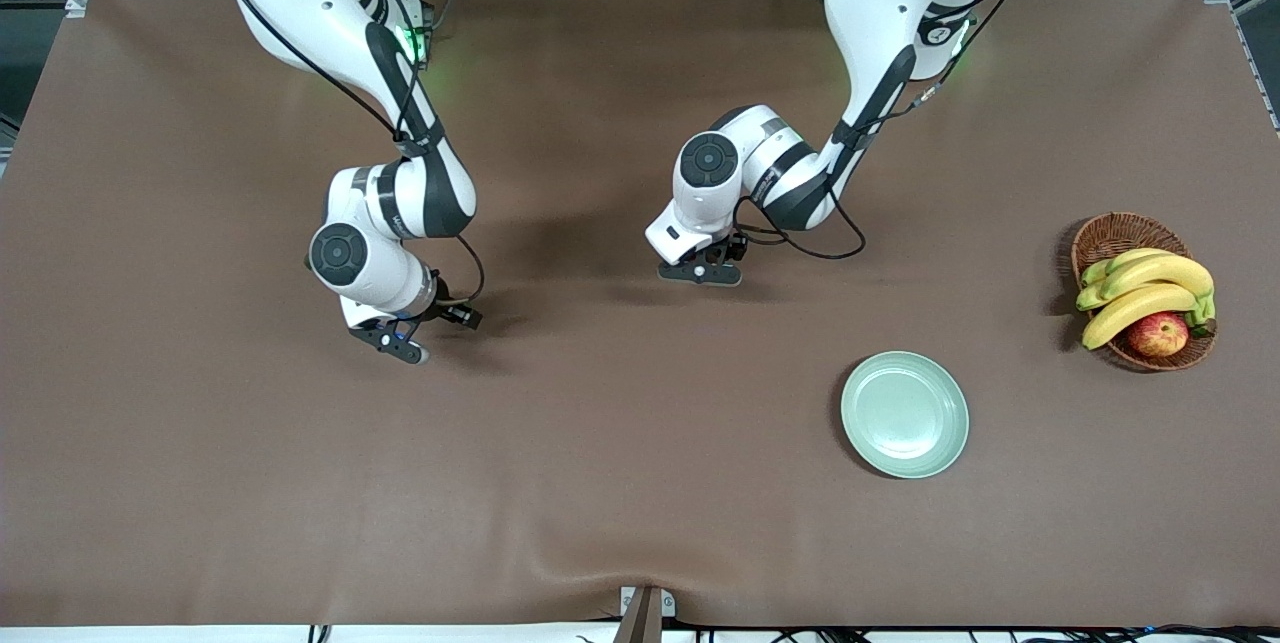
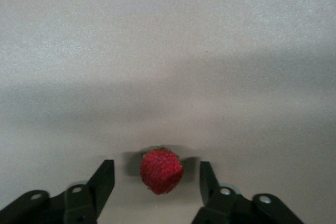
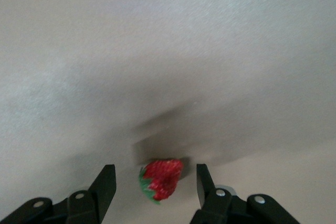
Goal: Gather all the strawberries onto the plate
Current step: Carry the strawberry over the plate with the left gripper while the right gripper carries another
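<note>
A red strawberry (image 2: 161, 170) lies on the brown table between the fingers of my left gripper (image 2: 157, 179), with a gap on each side. That gripper (image 1: 700, 273) is down at the table's middle, open. Another strawberry (image 3: 161, 178), red with a green cap, lies between the fingers of my right gripper (image 3: 156, 182), also untouched. The right gripper (image 1: 400, 343) is low at the right arm's end of the table, open. The pale green plate (image 1: 905, 463) sits empty, nearer the front camera than the left gripper. In the front view the grippers hide both berries.
A brown wicker basket (image 1: 1130, 228) with bananas (image 1: 1145, 288) and a red-yellow apple (image 1: 1158, 333) stands toward the left arm's end of the table, beside the plate and a little farther from the camera.
</note>
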Controlling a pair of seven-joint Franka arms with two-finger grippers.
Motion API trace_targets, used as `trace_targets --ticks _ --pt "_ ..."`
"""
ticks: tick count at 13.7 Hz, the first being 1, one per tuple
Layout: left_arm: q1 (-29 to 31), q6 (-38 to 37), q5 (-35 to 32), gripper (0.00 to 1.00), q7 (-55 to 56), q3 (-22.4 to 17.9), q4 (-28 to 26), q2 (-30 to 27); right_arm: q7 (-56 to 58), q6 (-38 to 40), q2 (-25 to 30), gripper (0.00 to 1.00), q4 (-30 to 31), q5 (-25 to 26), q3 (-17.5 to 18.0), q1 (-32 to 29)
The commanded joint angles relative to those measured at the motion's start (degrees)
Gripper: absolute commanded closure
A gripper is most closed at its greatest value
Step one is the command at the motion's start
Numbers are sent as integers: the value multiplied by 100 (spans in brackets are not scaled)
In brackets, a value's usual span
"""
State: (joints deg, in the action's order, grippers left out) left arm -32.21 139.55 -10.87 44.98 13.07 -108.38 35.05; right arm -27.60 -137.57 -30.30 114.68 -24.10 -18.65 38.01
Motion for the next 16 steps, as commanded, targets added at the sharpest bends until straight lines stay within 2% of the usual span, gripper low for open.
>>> trace_targets --ticks 1,3,6,9,11,16 --pt "-13 63 -170 33 107 -15 150 134 61 -95 33 35 108 -130 20 49" --pt "-13 63 -170 43 107 -15 177 168 61 -60 33 52 108 -130 28 67" --pt "-5 63 -170 69 107 -15 212 178 114 -34 33 66 116 -130 20 49" --pt "30 54 -170 97 133 -15 212 143 378 141 50 96 90 -130 20 -73" --pt "118 20 -170 100 160 -15 212 3 343 396 85 100 -24 -138 11 -100" --pt "846 -340 -170 100 -120 -6 203 -621 -60 923 147 100 -330 -156 -15 -153"
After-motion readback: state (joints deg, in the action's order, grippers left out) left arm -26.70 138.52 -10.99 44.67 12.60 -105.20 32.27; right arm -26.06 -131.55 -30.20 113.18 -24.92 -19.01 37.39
